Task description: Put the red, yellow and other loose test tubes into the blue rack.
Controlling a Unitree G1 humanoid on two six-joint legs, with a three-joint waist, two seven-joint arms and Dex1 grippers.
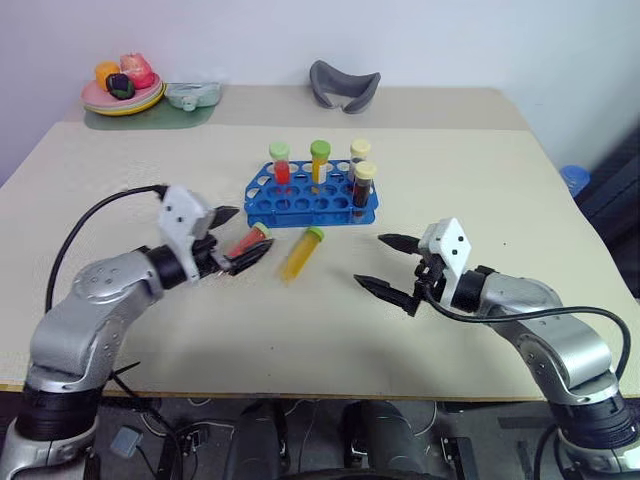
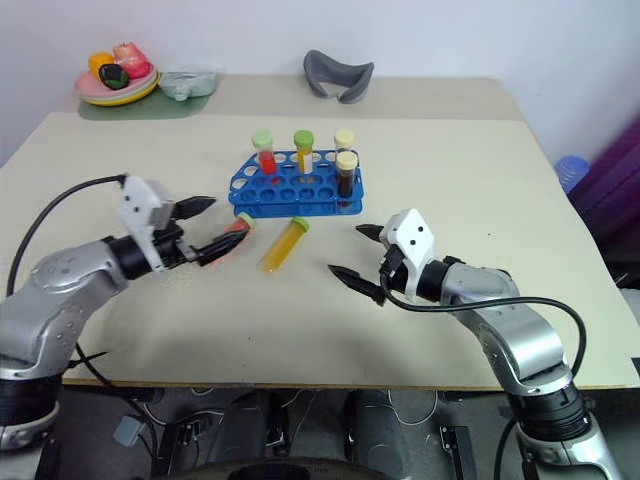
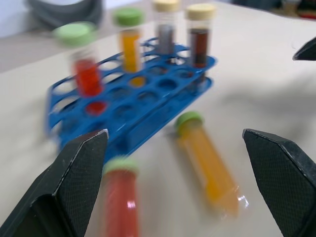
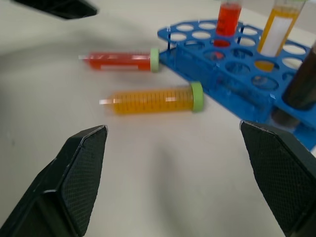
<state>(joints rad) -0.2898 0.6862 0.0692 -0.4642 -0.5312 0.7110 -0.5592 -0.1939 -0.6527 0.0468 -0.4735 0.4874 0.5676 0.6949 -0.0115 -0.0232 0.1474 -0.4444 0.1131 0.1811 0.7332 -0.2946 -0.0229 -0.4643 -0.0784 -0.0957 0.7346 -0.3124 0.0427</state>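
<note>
The blue rack stands mid-table with several capped tubes upright in it: red, yellow and two dark ones. Two loose test tubes lie on the table just in front of it. One is a red tube with a pale green cap. Beside it on the right is a yellow-orange tube with a green cap. My left gripper is open, its fingers in the air near the red tube. My right gripper is open and empty, to the right of the yellow-orange tube.
At the back left a plate of toy fruit stands on a green mat, with a clear container beside it. A grey curved object lies at the back centre. A blue object sits past the table's right edge.
</note>
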